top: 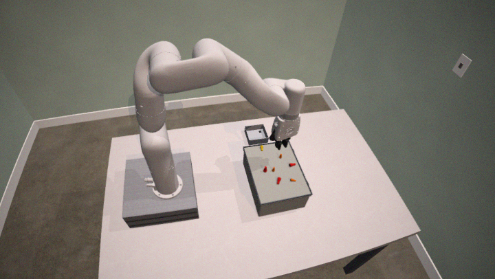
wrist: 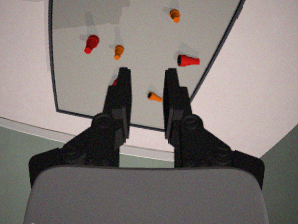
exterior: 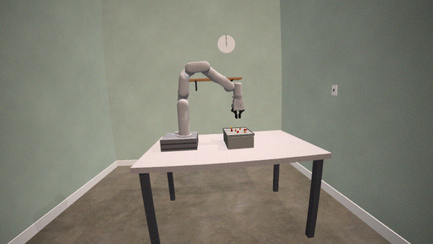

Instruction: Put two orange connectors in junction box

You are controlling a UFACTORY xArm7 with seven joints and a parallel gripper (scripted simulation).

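Observation:
The grey tool case [top: 277,194] [exterior: 238,142] [wrist: 147,3] stands on the table. On its lid lie three orange connectors [top: 280,155] [top: 273,169] [top: 293,180], which also show in the wrist view [wrist: 174,14] [wrist: 119,50] [wrist: 154,96]. Three red connectors [top: 292,164] [top: 265,169] [top: 278,180] and a yellow one [top: 261,148] lie among them. The steel junction box [top: 246,133] stands behind the case and looks empty. My gripper [top: 281,144] [exterior: 237,116] [wrist: 147,83] hangs well above the far end of the lid. Its fingers stand a narrow gap apart with nothing between them.
The arm's grey base block [top: 159,204] [exterior: 178,142] stands on the white table [top: 346,166] left of the case. In the exterior view the case hides the box. A wooden shelf [exterior: 211,79] hangs on the back wall behind the arm.

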